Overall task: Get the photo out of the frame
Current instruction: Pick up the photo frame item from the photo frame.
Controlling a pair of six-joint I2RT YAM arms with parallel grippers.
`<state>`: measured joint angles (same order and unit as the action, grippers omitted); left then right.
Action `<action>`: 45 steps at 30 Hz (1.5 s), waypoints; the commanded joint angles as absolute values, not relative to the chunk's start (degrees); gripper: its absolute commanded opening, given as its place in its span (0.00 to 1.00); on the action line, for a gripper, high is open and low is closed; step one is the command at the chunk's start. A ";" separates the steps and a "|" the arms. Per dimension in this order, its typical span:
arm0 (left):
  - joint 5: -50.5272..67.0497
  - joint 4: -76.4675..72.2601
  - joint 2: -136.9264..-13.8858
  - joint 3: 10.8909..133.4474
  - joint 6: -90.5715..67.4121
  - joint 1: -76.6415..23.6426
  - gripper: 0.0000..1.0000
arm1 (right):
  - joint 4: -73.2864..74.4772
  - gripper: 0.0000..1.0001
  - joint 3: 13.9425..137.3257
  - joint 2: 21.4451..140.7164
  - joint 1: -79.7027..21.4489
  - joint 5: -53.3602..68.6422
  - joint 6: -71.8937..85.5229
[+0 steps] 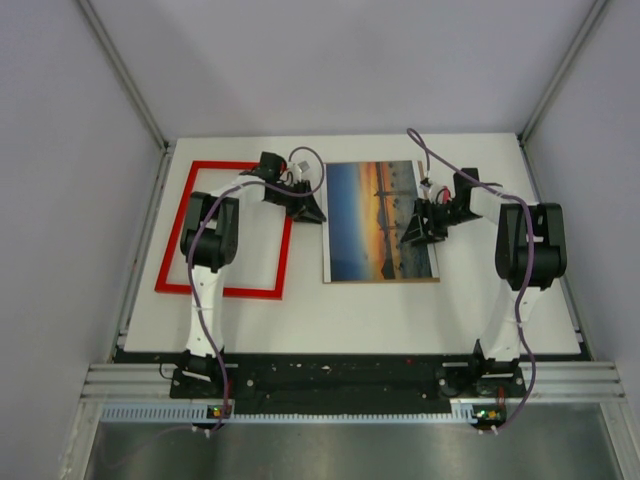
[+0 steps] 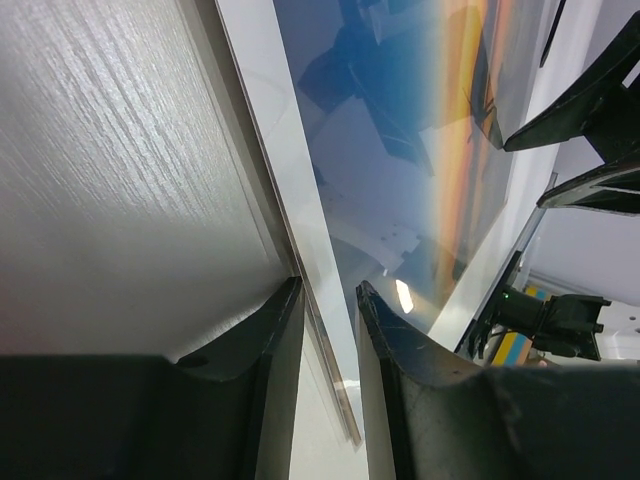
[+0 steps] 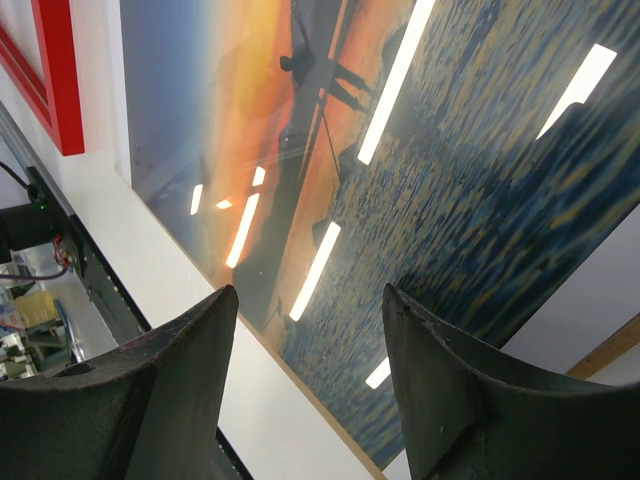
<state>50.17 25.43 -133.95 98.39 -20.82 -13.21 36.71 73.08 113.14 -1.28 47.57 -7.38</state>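
Frame: the red frame (image 1: 224, 229) lay flat at the left of the white table (image 1: 400, 320), empty in the middle, with the left arm reaching across it toward the centre.

Left claw: the left claw (image 1: 308, 207) sat at the left edge of the photo (image 1: 381, 221). In the left wrist view its two fingers (image 2: 275, 345) stood a narrow gap apart, astride what looked like a thin raised edge there. Whether they had actually pinched it, I could not tell.

Photo: the sunset print was at mid-table, well clear of the frame, face up and glossy under the ceiling lights. A brown strip (image 1: 385, 280) showed along its near edge, so it seemed to rest on a backing board.

Right claw: the right claw (image 1: 421, 228) was over the photo's right side. From its own camera the fingers (image 3: 175, 370) stood wide apart above the picture with nothing between them. It gripped nothing; contact with the surface was not clear.

Step in hand: by my reading the stack was already out of the frame, and this was the peel, getting the print off its board.

Next move: a firm nip on the left edge and a gentle lift, while the right claw steadies the board, so nothing creases.
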 commanded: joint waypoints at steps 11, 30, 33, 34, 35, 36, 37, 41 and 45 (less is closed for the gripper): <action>53.88 21.88 -129.11 98.00 -22.24 -12.48 0.32 | 36.04 0.61 73.65 115.22 -2.11 45.18 -8.79; 54.31 21.80 -128.14 98.00 -22.50 -11.78 0.31 | 36.04 0.61 73.65 115.40 -2.11 45.44 -8.79; 55.54 19.61 -128.76 97.39 -24.52 -11.95 0.31 | 36.12 0.61 73.65 115.31 -2.11 45.61 -8.79; 55.72 19.08 -129.02 97.38 -24.96 -12.04 0.31 | 36.12 0.61 73.74 115.40 -2.11 45.62 -8.79; 55.72 19.07 -129.37 97.47 -24.96 -12.13 0.31 | 36.12 0.61 73.65 115.49 -2.20 45.53 -8.88; 55.46 19.77 -129.55 97.73 -24.53 -12.22 0.31 | 36.12 0.61 73.57 115.49 -2.20 45.35 -8.88; 54.76 20.82 -129.64 97.91 -23.83 -12.13 0.31 | 36.12 0.61 73.56 115.40 -2.11 45.26 -8.88; 50.11 23.55 -128.41 97.56 -20.84 -11.08 0.31 | 36.21 0.61 73.56 115.40 -2.11 45.00 -9.05; 42.56 27.15 -127.79 97.38 -17.59 -10.81 0.31 | 36.21 0.61 73.74 115.75 -2.11 45.18 -8.96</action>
<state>49.39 24.12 -131.72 97.78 -21.82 -11.66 36.82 73.19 113.45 -1.34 47.97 -7.42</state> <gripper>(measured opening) 0.311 0.608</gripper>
